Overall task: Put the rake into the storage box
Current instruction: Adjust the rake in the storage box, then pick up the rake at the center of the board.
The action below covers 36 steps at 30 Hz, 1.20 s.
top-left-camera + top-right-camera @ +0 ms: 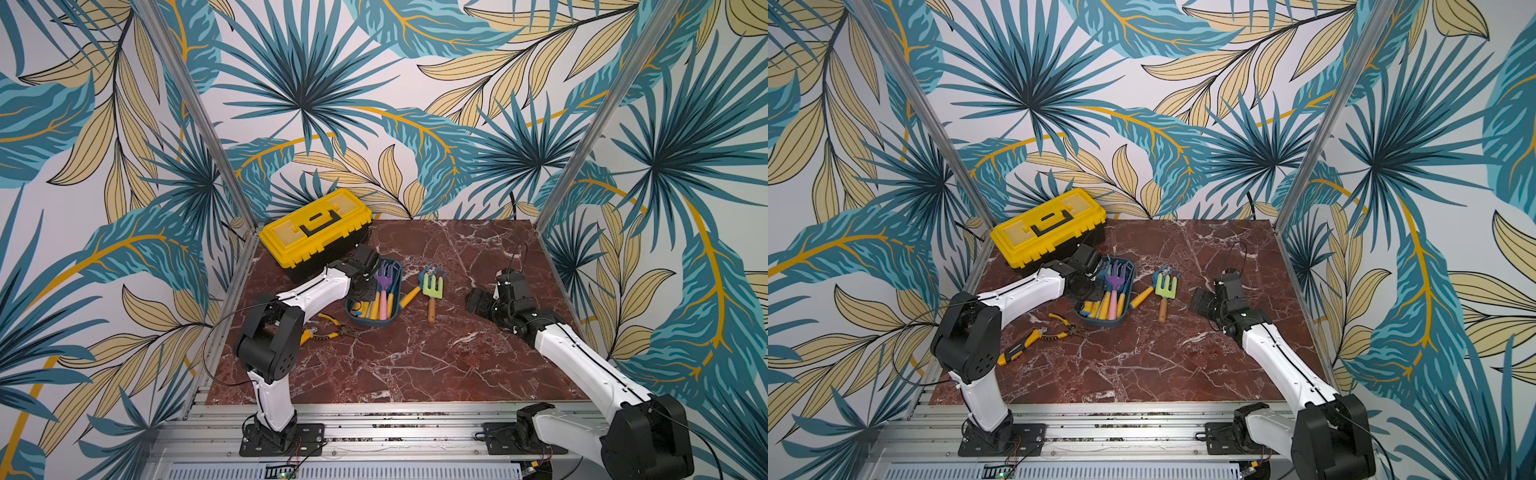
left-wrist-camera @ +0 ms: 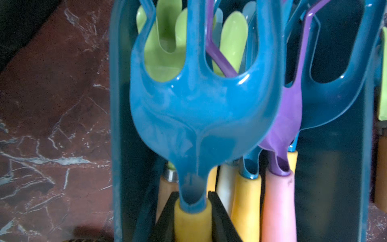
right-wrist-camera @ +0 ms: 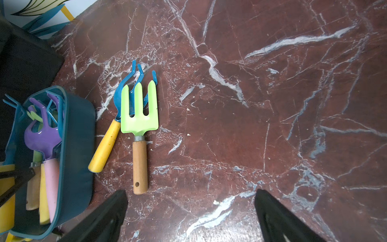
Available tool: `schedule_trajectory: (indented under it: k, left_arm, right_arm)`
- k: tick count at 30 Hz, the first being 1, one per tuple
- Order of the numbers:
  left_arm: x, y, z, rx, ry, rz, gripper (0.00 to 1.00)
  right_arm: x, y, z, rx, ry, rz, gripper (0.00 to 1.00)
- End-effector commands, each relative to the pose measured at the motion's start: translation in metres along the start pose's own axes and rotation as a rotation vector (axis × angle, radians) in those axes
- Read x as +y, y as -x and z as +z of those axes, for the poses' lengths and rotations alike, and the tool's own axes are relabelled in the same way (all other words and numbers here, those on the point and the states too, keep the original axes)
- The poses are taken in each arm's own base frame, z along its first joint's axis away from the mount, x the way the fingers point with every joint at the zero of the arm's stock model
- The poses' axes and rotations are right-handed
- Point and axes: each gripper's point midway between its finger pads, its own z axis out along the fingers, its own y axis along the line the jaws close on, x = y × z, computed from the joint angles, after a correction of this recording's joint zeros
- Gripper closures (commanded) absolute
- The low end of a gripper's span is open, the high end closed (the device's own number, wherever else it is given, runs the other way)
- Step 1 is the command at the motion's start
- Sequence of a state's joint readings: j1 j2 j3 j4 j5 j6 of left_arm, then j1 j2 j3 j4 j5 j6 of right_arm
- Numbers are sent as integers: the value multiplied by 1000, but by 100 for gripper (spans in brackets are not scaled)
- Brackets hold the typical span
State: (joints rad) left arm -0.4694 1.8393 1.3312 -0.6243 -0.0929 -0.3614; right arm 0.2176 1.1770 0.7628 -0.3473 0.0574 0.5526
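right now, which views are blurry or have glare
Left wrist: the blue rake fills the frame, soft, with small glare spots. Right wrist: green fork crisp, fingers blurred. Both top views: evenly lit, storage box slightly soft.

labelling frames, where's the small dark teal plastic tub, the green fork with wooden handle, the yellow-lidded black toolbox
dark teal plastic tub (image 3: 78, 150): right wrist view, outer side wall
green wooden-handled fork (image 3: 139, 123): right wrist view, flat green head
yellow-lidded black toolbox (image 1: 286, 237): a top view, yellow lid
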Motion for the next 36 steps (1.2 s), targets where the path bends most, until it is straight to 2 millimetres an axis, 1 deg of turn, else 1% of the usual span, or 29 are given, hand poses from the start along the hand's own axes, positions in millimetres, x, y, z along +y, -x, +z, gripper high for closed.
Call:
schedule_trajectory:
  k: [1,3,6,9,11,15,17,18,21,26,31,34,36]
  left_arm:
    - [-1,16,-3,-43,-2,6,65]
    - [-1,17,-6,-44,-2,10,57]
    - [-2,21,-16,-59,-12,12,48]
    - [-7,26,-34,-91,-46,10,41]
    - [-8,30,-50,-124,-67,6,38]
    - [-6,30,-77,-192,-98,-4,31]
    - [-4,27,-92,-240,-116,-13,21]
    - [-7,22,-95,-249,-149,-15,16]
    - [0,12,-107,-319,-166,-23,0]
    - [22,-3,-110,-438,-123,-56,0]
    - [34,-7,-117,-554,-117,-101,0]
    - [42,-8,-129,-597,-94,-126,0]
    - [44,-10,-130,-616,-99,-139,0]
  right_arm:
    - [-3,-8,7,27,0,11,1]
    - [0,-9,9,36,10,14,1]
    - [4,-13,11,65,30,26,1]
    - [9,-16,14,94,47,37,1]
    - [13,-18,17,120,51,35,1]
    - [24,-21,19,156,43,2,1]
    - [28,-25,23,180,27,-19,2]
    - [31,-27,25,187,18,-27,3]
    - [38,-35,33,215,-8,-53,4]
    - [52,-44,49,254,-81,-111,9]
    - [58,-50,67,275,-182,-157,20]
    - [61,-52,76,286,-212,-170,23]
    - [65,-53,83,295,-222,-179,24]
